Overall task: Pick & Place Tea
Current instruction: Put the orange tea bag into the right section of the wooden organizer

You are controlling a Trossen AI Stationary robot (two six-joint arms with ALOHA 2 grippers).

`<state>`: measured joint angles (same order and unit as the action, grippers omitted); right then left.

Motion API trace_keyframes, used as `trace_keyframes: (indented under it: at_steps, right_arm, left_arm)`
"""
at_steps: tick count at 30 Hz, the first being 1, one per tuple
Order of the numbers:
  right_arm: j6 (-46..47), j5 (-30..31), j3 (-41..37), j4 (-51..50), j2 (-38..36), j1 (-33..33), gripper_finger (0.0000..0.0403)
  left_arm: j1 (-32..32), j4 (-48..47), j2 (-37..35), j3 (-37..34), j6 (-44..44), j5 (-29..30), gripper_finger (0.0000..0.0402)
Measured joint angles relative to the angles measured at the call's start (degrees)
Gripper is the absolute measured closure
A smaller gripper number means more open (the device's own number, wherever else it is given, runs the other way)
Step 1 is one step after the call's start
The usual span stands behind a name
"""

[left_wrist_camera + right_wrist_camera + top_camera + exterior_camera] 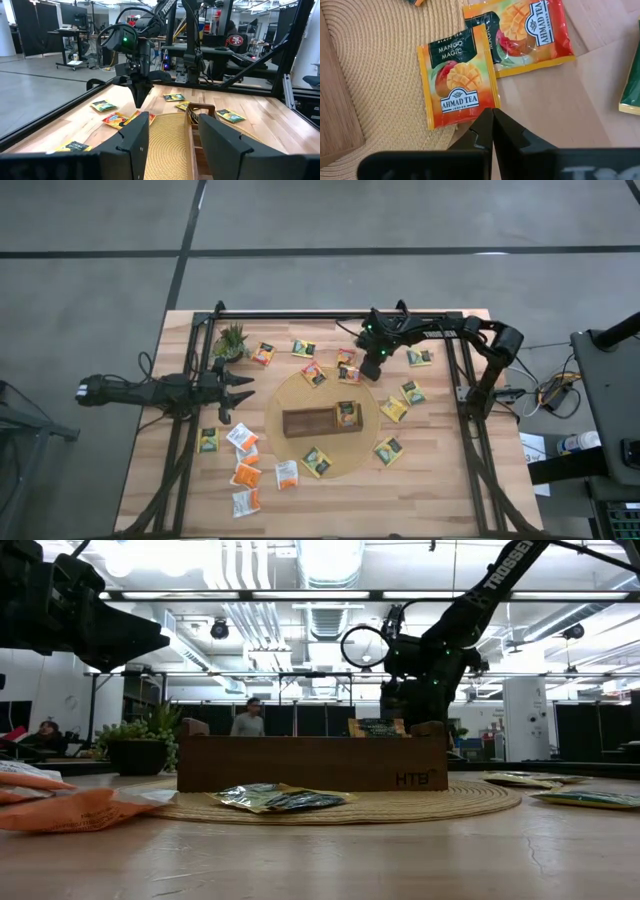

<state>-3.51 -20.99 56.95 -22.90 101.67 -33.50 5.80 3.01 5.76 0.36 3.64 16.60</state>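
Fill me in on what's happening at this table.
A two-armed robot is sorting tea sachets into a wooden tray on a round woven mat. The right gripper, shut and empty, hangs over two mango sachets at the mat's edge. The left gripper waits open beside the mat. One sachet already sits in the tray.

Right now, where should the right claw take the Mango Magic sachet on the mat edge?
Probably the Mango Magic sachet edge nearest the right claw, coming from above. It lies flat on the woven mat, partly overlapping a second sachet, so the far edge is crowded.
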Motion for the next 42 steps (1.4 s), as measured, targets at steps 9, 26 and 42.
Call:
trace_keyframes:
  at_steps: [9,26,42]
  right_arm:
    - [-1.2,0.2,0.0,0.8,0.0,0.0,0.0394]
    - [-4.8,0.2,0.0,1.8,0.0,-0.1,0.0377]
    - [-0.2,0.0,0.0,2.0,1.6,-0.4,0.0226]
  left_arm:
    - [0.0,0.0,0.0,0.0,0.0,0.0,0.0236]
    - [0.0,0.0,0.0,0.0,0.0,0.0,0.0236]
    - [0.0,0.0,0.0,0.0,0.0,0.0,0.0236]
